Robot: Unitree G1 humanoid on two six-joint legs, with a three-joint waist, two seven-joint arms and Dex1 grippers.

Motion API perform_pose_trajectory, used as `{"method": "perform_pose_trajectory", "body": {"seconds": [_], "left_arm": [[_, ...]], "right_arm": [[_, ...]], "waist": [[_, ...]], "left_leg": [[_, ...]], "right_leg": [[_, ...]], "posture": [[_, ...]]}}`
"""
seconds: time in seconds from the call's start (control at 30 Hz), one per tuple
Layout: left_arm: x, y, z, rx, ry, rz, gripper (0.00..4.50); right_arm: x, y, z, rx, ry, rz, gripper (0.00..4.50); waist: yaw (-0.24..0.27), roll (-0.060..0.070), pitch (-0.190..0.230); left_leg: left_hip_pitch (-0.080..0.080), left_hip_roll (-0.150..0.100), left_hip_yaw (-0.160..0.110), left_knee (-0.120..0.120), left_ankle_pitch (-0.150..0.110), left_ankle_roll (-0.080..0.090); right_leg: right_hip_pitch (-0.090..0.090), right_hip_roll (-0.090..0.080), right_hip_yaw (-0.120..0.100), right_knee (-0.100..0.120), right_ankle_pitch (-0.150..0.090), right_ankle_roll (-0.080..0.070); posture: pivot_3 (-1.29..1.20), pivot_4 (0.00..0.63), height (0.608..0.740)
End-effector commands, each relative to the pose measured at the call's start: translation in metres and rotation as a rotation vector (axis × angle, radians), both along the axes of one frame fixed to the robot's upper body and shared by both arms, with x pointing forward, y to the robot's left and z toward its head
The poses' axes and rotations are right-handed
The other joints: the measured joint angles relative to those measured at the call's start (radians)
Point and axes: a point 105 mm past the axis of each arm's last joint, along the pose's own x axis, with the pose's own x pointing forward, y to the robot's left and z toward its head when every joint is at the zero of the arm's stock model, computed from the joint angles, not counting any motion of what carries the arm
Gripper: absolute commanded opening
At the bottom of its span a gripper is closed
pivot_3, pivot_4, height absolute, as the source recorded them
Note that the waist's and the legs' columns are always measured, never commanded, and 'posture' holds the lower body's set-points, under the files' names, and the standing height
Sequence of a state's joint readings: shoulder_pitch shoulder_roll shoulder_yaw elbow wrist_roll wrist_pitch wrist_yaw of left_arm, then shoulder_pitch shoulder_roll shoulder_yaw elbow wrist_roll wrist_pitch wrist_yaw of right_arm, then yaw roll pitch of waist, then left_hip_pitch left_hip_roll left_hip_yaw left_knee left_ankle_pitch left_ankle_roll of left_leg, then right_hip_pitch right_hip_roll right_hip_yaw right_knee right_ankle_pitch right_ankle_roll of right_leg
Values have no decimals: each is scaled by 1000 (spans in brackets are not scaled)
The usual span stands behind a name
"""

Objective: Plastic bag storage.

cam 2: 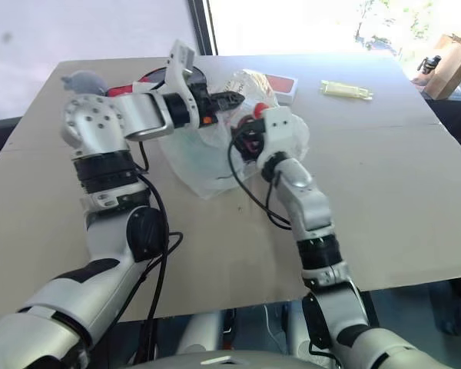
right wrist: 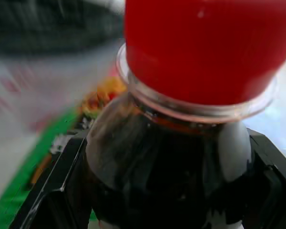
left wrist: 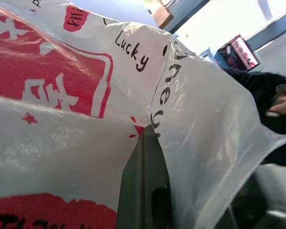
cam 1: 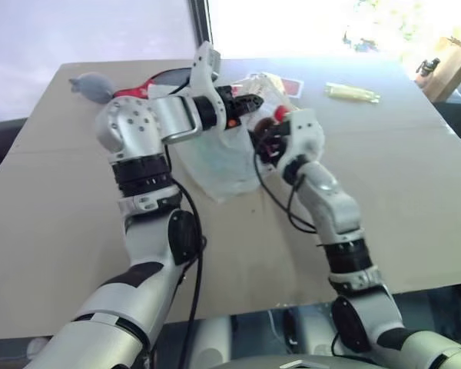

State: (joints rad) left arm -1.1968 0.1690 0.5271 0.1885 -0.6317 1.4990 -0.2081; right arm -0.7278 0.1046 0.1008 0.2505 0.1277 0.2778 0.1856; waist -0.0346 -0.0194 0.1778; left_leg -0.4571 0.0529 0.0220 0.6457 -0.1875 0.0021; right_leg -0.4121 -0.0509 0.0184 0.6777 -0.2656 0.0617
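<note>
A pale wooden table (cam 1: 415,200) stands before bright, sunlit windows (cam 1: 292,23) with a dark frame.

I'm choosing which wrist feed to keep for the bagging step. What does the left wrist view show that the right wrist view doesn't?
Left wrist view: the plastic bag close up, its red print and the word Lucky legible, with the left claw shut on its film.
Right wrist view: a dark bottle with a red cap, gripped by the right claw, and a green packet blurred behind it.
Both: the bag's pale film, though in the right wrist view it is just a blur.
</note>
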Motion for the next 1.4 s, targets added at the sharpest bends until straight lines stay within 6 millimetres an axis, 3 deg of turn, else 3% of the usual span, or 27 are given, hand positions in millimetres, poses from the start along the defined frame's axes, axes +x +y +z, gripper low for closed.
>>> {"method": "perform_pose_trajectory", "body": {"seconds": [0.03,0.17,0.2,0.23,0.3,0.43,0.63,0.83,0.97,1.1,1.23,1.3,1.4], "left_arm": [[-15,0,21,-20,-64,-29,0],[-24,-1,13,-3,-73,-47,0],[-24,-1,10,0,-70,-42,0],[-25,-1,8,1,-67,-36,0],[-24,1,4,10,-62,-22,0],[-17,15,-4,37,-35,62,0],[-4,21,1,-14,-45,117,0],[6,17,7,-64,-46,109,0],[10,14,10,-81,-50,102,0],[12,10,9,-59,-59,98,0],[8,2,6,21,-123,75,0],[3,-4,4,65,-164,51,0],[-8,-16,8,74,-254,-20,0]], "right_arm": [[4,19,33,-63,-247,6,3182],[22,39,21,-277,-286,31,3181],[26,44,15,-331,-273,51,4192],[28,46,12,-361,-266,62,4467],[33,48,7,-375,-212,81,4467],[37,29,29,-241,-188,65,4467],[22,-15,57,-154,-189,3,4467],[29,-44,70,-299,-249,-181,4467],[3,-35,85,-270,-267,-32,4467],[-68,-24,83,-272,-233,294,4467],[-118,-42,72,-315,-224,393,4467],[-130,-51,66,-320,-198,397,4467],[-130,-56,63,-272,-157,366,4467]], "waist": [[-3,0,0],[-6,0,0],[-6,0,0],[-6,0,0],[-7,0,0],[-5,0,0],[6,0,0],[0,0,0],[0,0,0],[9,0,0],[26,-1,0],[28,-1,0],[24,-1,0]], "left_leg": [[0,0,0,0,0,0],[0,0,0,-2,2,-3],[1,0,1,-2,2,-3],[2,1,0,-3,2,-4],[3,1,1,-4,3,-5],[4,1,1,-6,3,-6],[3,0,1,-6,3,-6],[4,0,1,-7,3,-5],[3,0,1,-7,3,-5],[2,0,1,-8,3,-5],[1,0,0,-8,3,-5],[1,0,0,-8,3,-5],[2,0,0,-7,3,-4]], "right_leg": [[0,0,0,0,0,0],[0,0,0,0,0,0],[0,0,1,0,0,0],[0,0,0,0,0,0],[0,0,1,0,0,0],[0,0,1,1,0,-1],[0,-1,1,1,0,-1],[0,0,1,1,0,-1],[-1,0,1,1,0,-1],[-1,0,0,-1,0,0],[-1,0,0,-3,0,0],[0,0,-1,-4,0,0],[0,0,0,-1,0,0]], "posture": [[0,150,740],[0,150,740],[0,150,740],[0,150,740],[0,150,740],[0,150,740],[0,150,740],[0,150,740],[0,150,740],[0,150,740],[0,150,740],[0,150,740],[0,150,740]]}}
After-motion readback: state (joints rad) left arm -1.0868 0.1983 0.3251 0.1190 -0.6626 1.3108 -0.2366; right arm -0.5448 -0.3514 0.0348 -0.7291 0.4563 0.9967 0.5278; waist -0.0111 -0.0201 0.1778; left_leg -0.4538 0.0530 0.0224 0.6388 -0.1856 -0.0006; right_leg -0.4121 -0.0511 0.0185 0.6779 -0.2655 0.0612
